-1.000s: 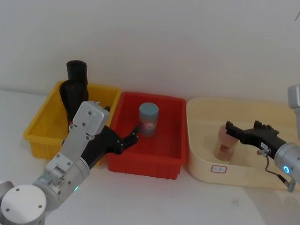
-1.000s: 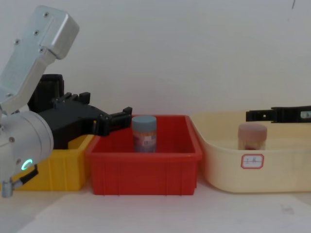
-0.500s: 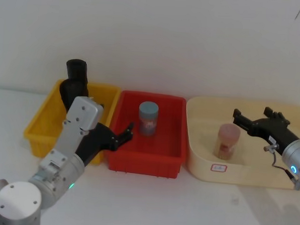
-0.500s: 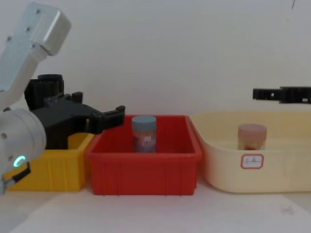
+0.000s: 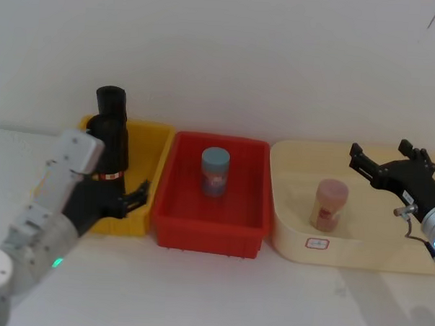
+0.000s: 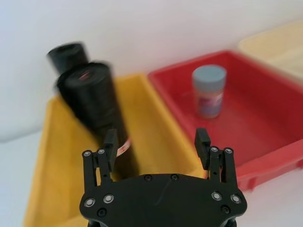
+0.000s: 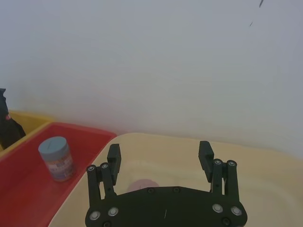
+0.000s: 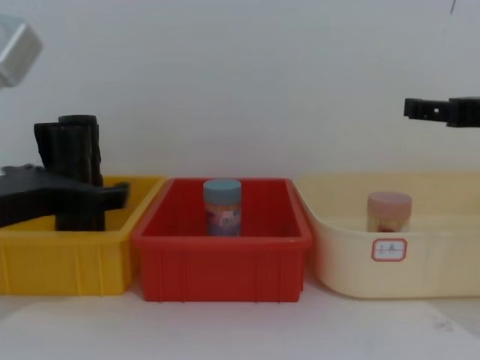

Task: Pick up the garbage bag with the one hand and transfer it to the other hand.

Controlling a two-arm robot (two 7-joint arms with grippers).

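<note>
The garbage bag [image 5: 108, 142], a tall black roll with a small red-and-white mark near its lower end, leans in the yellow bin [image 5: 152, 142]; the left wrist view shows it close ahead [image 6: 94, 106]. My left gripper [image 5: 137, 198], on the green-ringed arm, is open at the bin's near right corner, just right of the roll's base and not touching it. Its fingers [image 6: 203, 142] stand wide apart, one beside the roll. My right gripper [image 5: 380, 150], on the blue-ringed arm, hovers open above the cream tub [image 5: 290, 242], its fingers [image 7: 205, 152] with nothing between them.
A second black roll [image 5: 110, 99] stands behind the first. The red bin [image 5: 207, 231] in the middle holds a blue-lidded jar [image 5: 215, 171]. A pink-lidded jar [image 5: 330, 204] stands in the cream tub. A white wall is close behind the bins.
My left gripper pulled back from over the red bin and swung left to the yellow bin beside the roll. My right gripper rose and drew back to the right, away from the pink-lidded jar.
</note>
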